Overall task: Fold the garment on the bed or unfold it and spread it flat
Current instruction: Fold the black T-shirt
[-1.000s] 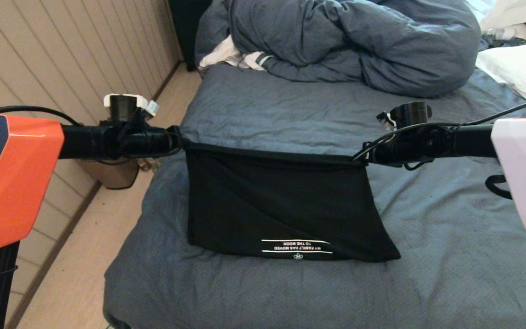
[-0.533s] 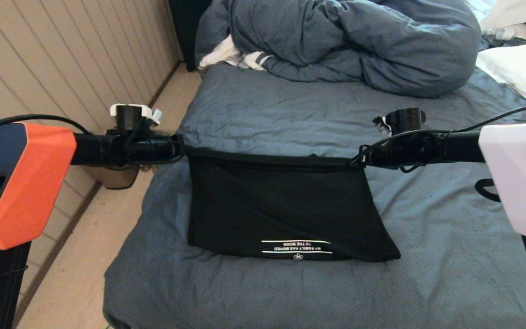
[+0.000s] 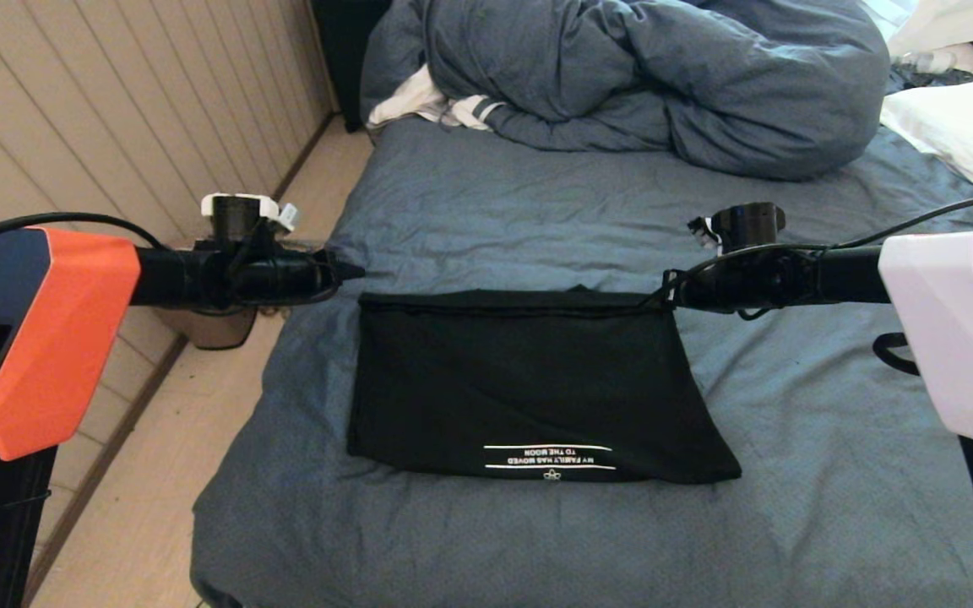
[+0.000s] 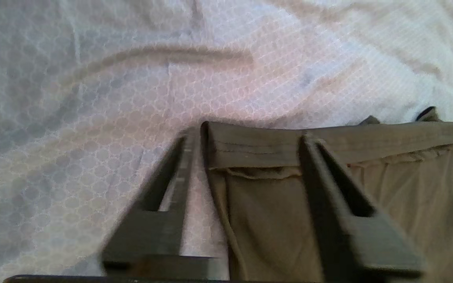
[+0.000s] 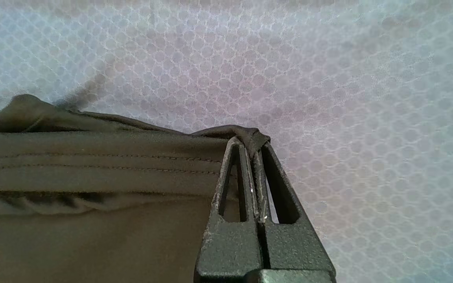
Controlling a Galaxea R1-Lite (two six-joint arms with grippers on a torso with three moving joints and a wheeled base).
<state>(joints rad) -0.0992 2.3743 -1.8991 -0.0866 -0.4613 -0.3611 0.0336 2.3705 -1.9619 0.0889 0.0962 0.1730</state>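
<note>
The thin, limp garment (image 3: pixel 529 380) is best taken at its hemmed far corners; on the bed (image 3: pixel 833 473), the right gripper (image 5: pixel 252 147) is clamped on one, while the left gripper's (image 4: pixel 250 137) jaws are parted, empty

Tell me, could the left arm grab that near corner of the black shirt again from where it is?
Probably yes. The left pincer stands open right at the garment's hemmed corner, with only the bed sheet around it. The right pincer is clamped on the opposite corner.

Garment (image 3: pixel 529 380) on bed (image 3: pixel 833 473), before duvet (image 3: pixel 664 76)
</note>
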